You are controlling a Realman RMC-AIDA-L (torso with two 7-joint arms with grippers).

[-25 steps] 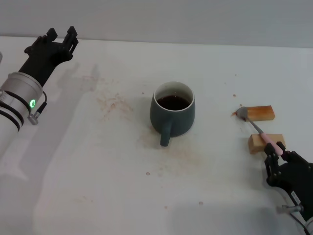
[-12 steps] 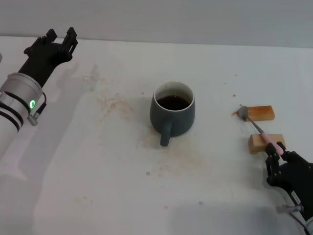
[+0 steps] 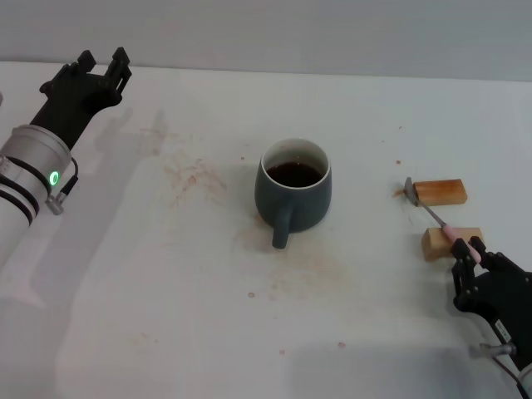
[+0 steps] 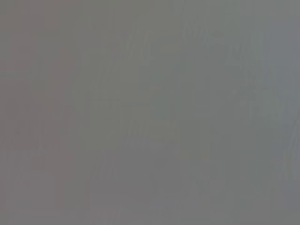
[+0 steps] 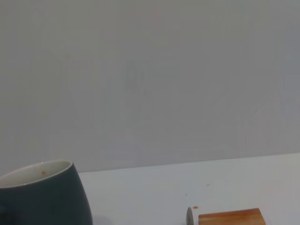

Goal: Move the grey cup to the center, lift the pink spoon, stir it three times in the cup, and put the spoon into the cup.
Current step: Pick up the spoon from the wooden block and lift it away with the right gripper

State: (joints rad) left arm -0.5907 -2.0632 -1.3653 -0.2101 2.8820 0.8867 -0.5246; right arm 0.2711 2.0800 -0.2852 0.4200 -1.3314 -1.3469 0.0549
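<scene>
White table, stained: your right gripper (image 3: 472, 252) pinches the spoon (image 3: 440, 219) by its pink end, bowl at the far block's left end. Cup (image 3: 293, 196) sits centre. Left gripper (image 3: 101, 65) idles far left, fingers apart. Thin grip; the spoon could slip.

White table (image 3: 166, 291), stained reddish-brown, with grey cup (image 3: 294, 194) at centre, two wooden blocks (image 3: 440, 191) toward its right.

Rounded shoulder and pale rim of the grey cup (image 5: 44, 194) at one lower corner, white table (image 5: 140, 197) running back to a plain grey wall (image 5: 150, 79), wooden block (image 5: 231, 217) at the frame's edge, grey spoon bowl (image 5: 190, 216) touching the block's end
</scene>
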